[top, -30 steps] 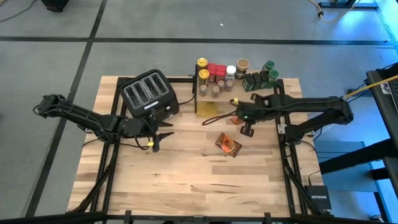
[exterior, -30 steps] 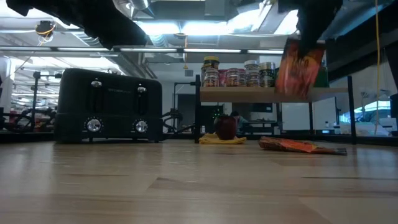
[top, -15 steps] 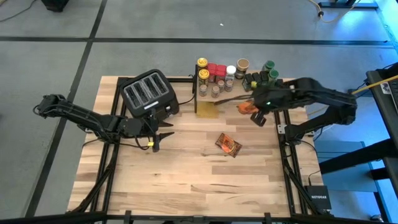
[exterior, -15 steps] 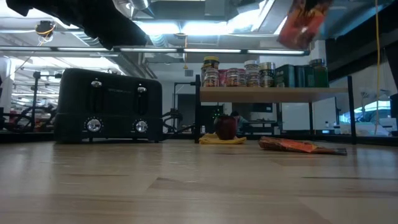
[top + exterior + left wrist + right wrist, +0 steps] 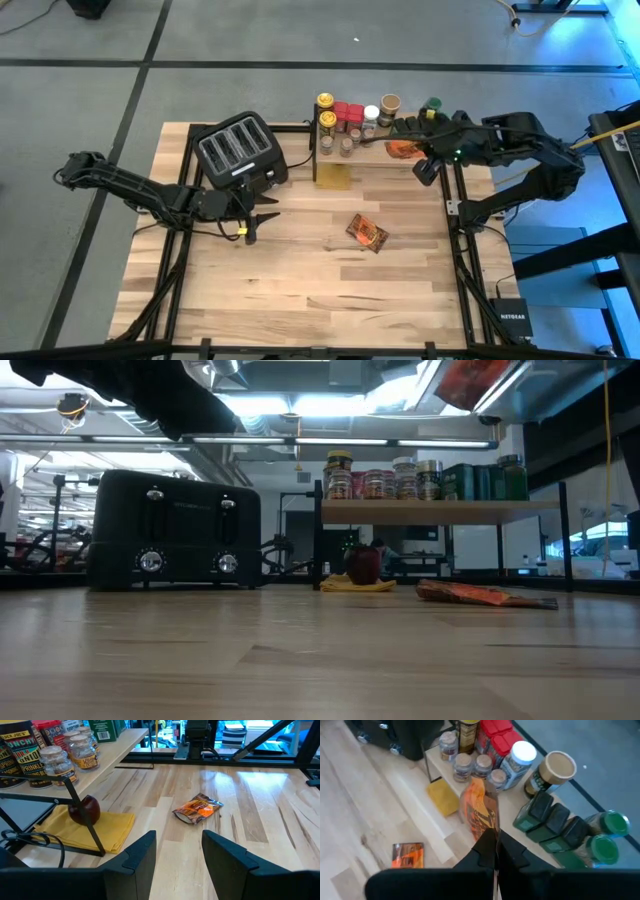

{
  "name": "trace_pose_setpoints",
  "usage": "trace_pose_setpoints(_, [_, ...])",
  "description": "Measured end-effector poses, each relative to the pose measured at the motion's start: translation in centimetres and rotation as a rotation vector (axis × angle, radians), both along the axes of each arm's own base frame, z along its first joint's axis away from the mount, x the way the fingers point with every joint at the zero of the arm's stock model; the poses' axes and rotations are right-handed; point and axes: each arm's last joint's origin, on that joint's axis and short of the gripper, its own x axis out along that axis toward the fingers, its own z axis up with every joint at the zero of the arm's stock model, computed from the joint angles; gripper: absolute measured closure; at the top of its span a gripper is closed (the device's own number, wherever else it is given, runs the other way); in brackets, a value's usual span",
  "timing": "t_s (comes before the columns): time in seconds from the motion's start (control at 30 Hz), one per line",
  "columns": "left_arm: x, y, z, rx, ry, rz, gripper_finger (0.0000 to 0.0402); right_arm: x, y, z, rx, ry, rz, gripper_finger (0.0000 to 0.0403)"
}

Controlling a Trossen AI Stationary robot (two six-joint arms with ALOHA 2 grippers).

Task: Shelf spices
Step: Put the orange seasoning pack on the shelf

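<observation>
Above the shelf (image 5: 375, 150), in the upper right of the high view, the right hand (image 5: 412, 152) hangs with its fingers pressed together on an orange foil packet (image 5: 401, 149), which dangles over the bare part of the plank. From the right wrist view the packet (image 5: 481, 815) hangs upright from the pinched fingertips, with the jars beyond it: a yellow-lidded jar (image 5: 468, 730), red tins (image 5: 494, 735), a white-lidded jar (image 5: 519, 757), a tan-lidded jar (image 5: 551, 772), dark green tins (image 5: 552, 822) and two green-lidded jars (image 5: 605, 837), all standing on the shelf.

A second foil packet (image 5: 367, 233) lies flat on the wooden surface (image 5: 300, 290), near the middle of the high view and well apart from the shelf. Under the shelf a yellow cloth (image 5: 333, 176) lies on the surface; the left wrist view shows a small dark red apple (image 5: 83, 810) sitting on it.

At the left of the high view the left hand (image 5: 262, 218) is held well above the surface, just below the black toaster (image 5: 241, 152), its fingers (image 5: 142, 857) spread apart and holding nothing.

In the low view the held packet (image 5: 478, 378) shows at the top right, above the row of jars.
</observation>
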Motion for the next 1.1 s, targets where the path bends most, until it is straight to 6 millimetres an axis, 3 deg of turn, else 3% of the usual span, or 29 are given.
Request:
trace_pose_setpoints(0.13, [0.0,0.0,0.0,0.000,0.000,0.000,0.0249,-0.1,-0.6,0.0,-0.030,0.015,-0.023,0.0398])
trace_pose_setpoints(0.4, [0.0,0.0,0.0,0.000,0.001,0.000,0.0249,0.0,-3.2,-0.6,0.073,0.050,-0.075,0.0400])
trace_pose_setpoints(0.7, [0.0,0.0,0.0,-0.004,0.003,0.002,0.0249,0.5,-5.3,-6.4,0.190,0.292,-0.090,0.0401])
trace_pose_setpoints(1.1, [0.0,0.0,0.0,-0.013,-0.004,0.004,0.0249,-2.0,-7.1,-7.6,0.142,0.355,-0.224,0.0401])
